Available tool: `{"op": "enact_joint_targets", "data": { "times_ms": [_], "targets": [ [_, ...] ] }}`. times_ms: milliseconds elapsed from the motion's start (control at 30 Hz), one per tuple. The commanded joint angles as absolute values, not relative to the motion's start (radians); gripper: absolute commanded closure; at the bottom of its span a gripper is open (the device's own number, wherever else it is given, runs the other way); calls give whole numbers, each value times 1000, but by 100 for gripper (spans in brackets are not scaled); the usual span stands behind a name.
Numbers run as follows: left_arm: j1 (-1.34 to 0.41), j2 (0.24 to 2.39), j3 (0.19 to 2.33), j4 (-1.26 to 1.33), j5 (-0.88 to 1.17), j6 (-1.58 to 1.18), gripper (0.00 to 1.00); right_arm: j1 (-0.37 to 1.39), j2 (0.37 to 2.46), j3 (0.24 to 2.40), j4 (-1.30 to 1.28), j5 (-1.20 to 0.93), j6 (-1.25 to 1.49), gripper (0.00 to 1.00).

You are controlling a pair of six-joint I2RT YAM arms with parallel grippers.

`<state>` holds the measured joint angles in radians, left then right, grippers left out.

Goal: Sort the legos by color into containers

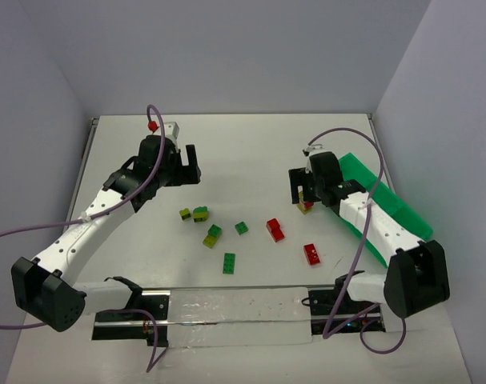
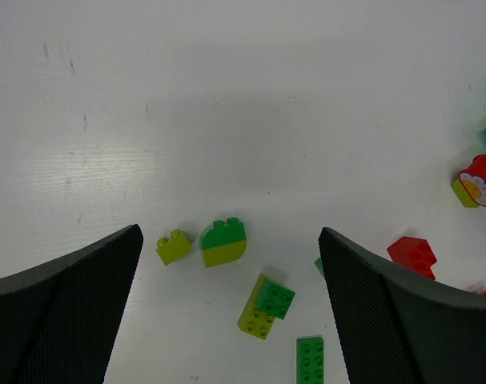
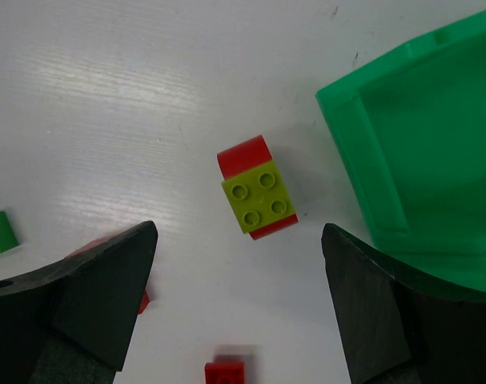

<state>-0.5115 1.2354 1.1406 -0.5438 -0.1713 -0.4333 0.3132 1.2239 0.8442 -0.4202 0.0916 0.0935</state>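
Several legos lie in the middle of the table: a small yellow-green brick (image 1: 184, 214), a green-over-yellow-green rounded brick (image 1: 200, 214), a yellow-green brick with a green one on it (image 1: 213, 234), two green bricks (image 1: 241, 228) (image 1: 228, 262) and two red ones (image 1: 275, 230) (image 1: 312, 254). My left gripper (image 1: 189, 166) is open and empty, hovering beyond them; its view shows the rounded brick (image 2: 223, 242) between its fingers. My right gripper (image 1: 307, 196) is open over a red brick topped with yellow-green (image 3: 259, 194), beside the green tray (image 3: 419, 152).
The tray (image 1: 387, 204) lies at the right, partly under my right arm. In the right wrist view a small red brick (image 3: 225, 372) and a green one (image 3: 0, 234) lie nearby. A metal rail (image 1: 226, 308) runs along the near edge.
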Motion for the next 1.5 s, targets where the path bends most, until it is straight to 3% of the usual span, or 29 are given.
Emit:
{"op": "enact_joint_targets", "data": {
  "times_ms": [0,200,567,900,1167,1467],
  "targets": [
    [-522,1235,1189,-554,-179,-416,1,301,1285,911,-355,104,35,9],
    [-523,1225,1170,-560,-195,-414,1,282,1346,919,-344,108,11,12],
    [-523,1223,1156,-570,-224,-405,1,281,1369,876,-313,96,22,45],
    [-526,1220,1149,-572,-232,-408,1,281,1399,882,-331,106,12,40],
    [-528,1223,1154,-575,-232,-410,1,281,1404,877,-334,100,11,50],
    [-531,1211,1146,-581,-240,-416,1,281,1426,870,-342,106,12,47]
  ]
}}
